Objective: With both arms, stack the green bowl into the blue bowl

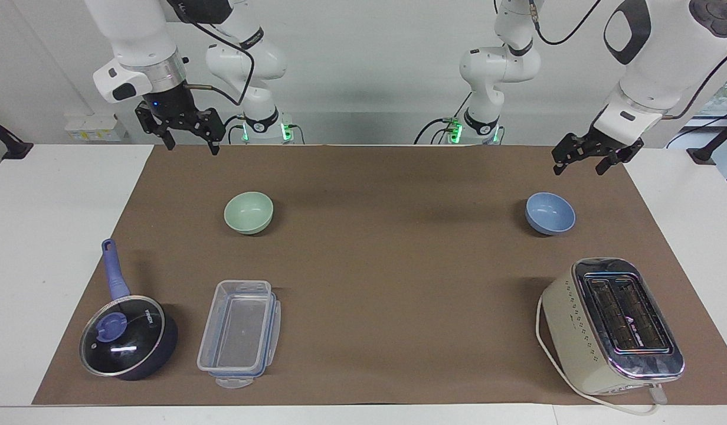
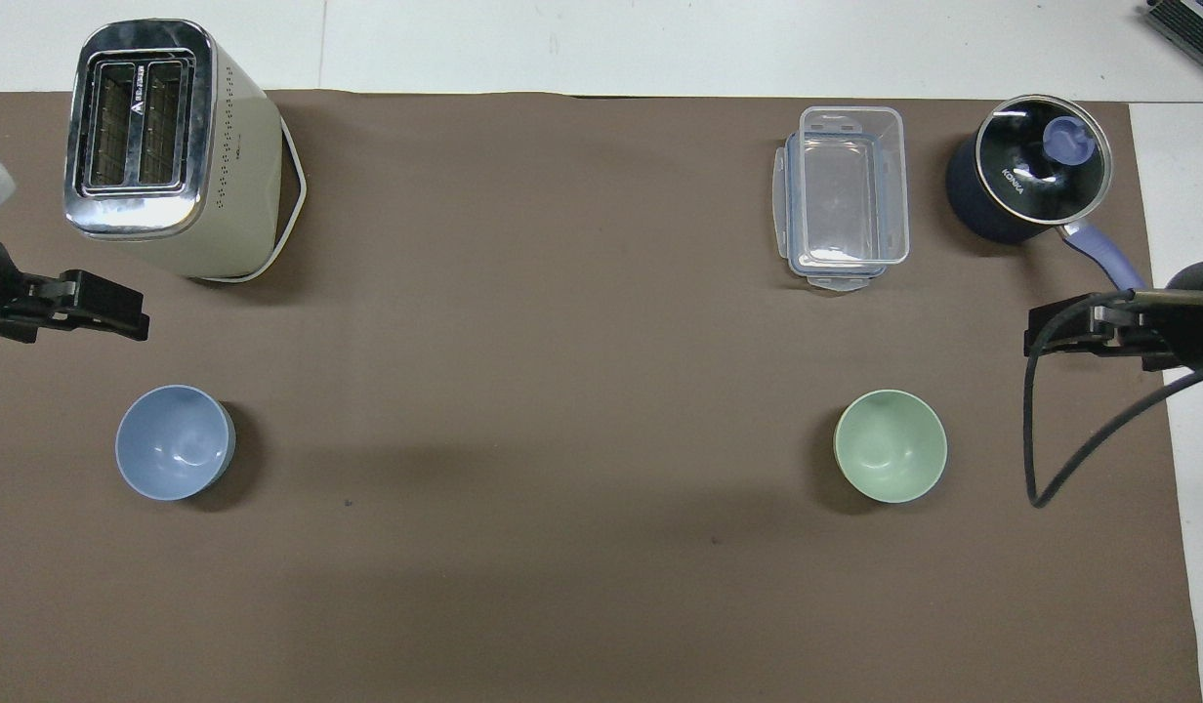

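The green bowl (image 1: 248,212) is a plain pale mint; the blue bowl (image 1: 550,213) a plain periwinkle. The mat (image 1: 387,248) is flat brown on a white tabletop (image 1: 56,236). The saucepan (image 1: 127,345) is dark navy with a lavender handle. The toaster (image 1: 611,324) is cream, dotted, chrome-topped. The container (image 1: 239,333) is clear, blue-trimmed. Both arms are white with black pincers.

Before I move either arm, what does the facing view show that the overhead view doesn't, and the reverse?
Only the facing view shows both arms beyond the wrists, their bases, and the open left gripper and open right gripper hanging clear above the brown mat's robot-side edge. Only the overhead view looks straight into the cream two-slot toaster and clear plastic lidded container. Both show the pale mint-green bowl and periwinkle-blue bowl upright, empty, far apart, and the dark blue glass-lidded saucepan.
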